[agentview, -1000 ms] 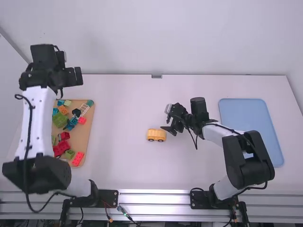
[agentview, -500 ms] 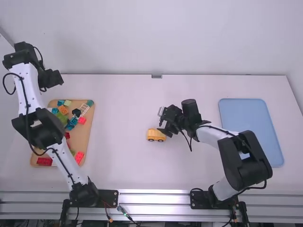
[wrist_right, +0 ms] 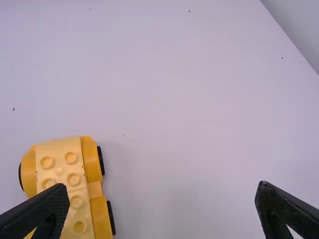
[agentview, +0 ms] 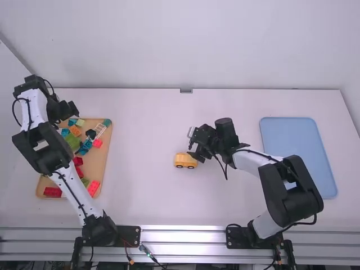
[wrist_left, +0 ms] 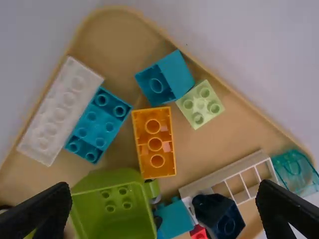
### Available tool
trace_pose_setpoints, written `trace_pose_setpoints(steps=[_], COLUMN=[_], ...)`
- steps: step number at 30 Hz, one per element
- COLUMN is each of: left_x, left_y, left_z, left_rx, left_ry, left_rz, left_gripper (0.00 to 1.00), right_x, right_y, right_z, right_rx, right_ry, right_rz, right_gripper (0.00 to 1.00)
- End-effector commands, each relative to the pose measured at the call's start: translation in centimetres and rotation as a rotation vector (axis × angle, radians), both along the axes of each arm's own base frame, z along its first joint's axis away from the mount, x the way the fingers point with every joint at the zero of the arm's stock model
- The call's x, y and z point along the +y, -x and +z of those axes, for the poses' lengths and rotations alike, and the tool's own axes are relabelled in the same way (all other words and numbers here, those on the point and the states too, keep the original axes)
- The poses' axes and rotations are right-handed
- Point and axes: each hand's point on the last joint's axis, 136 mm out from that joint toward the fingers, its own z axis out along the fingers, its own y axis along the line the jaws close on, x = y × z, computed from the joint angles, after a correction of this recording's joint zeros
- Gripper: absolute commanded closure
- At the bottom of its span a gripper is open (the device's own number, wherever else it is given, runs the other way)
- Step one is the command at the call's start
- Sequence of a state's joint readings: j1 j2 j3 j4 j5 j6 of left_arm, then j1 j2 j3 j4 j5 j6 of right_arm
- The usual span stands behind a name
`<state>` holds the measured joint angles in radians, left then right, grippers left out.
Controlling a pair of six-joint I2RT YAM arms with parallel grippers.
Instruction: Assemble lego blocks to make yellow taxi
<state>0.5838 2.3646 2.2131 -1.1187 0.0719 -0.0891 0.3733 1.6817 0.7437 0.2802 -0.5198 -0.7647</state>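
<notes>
The yellow taxi [agentview: 185, 161] is located on the bench [agentview: 146, 197], near the right gripper [agentview: 194, 147], whose fingers are spread wide. The left gripper [agentview: 68, 111], also set wide, is positioned at the far end of the tray [agentview: 100, 162], where an orange block [wrist_left: 154, 142] is observed.

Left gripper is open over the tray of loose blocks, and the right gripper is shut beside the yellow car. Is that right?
Not quite: the right gripper beside the yellow car is open; the right wrist view shows its fingers wide apart. The rest holds.
</notes>
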Motion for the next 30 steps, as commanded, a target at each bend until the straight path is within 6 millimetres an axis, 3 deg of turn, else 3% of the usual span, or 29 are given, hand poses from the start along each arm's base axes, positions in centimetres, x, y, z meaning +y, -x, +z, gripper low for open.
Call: trace_pose_setpoints(steps=[1,5,11,13,15,17,25,30], left_x=[-1.5,-1.7,-1.3,-1.2,-1.2,-1.5,-0.9,-0.7], left_y=[0.1,0.4,0.0,0.0,-0.2,-0.1,1.1,1.4], left_z=[-2.0,-4.4,-5.6,-5.5,-5.5,-5.6,-7.6,-7.8], left_rx=[0.015,0.026,0.008,0.004,0.0,0.008,0.053,0.059], left_ry=[0.051,0.055,0.042,0.04,0.037,0.043,0.008,0.008], left_rz=[-0.066,-0.068,-0.04,-0.04,-0.042,-0.045,0.025,0.032], left_gripper=[0.01,0.01,0.0,0.05,0.2,0.28,0.25,0.32], right_x=[0.1,0.1,0.1,0.1,0.1,0.0,0.0,0.0], right_y=[0.3,0.1,0.1,0.1,0.2,0.2,0.3,0.2], right_z=[0.1,0.2,0.2,0.2,0.2,0.1,0.0,0.1], right_rx=[0.011,0.029,0.026,0.027,0.029,0.03,0.038,0.04], right_ry=[-0.007,-0.025,-0.023,-0.023,-0.022,-0.022,-0.019,-0.023], right_rz=[0.001,-0.023,-0.021,-0.021,-0.019,-0.021,-0.022,-0.03], right_gripper=[0.01,0.01,0.01,0.01,0.01,0.01,0.01,0.01])
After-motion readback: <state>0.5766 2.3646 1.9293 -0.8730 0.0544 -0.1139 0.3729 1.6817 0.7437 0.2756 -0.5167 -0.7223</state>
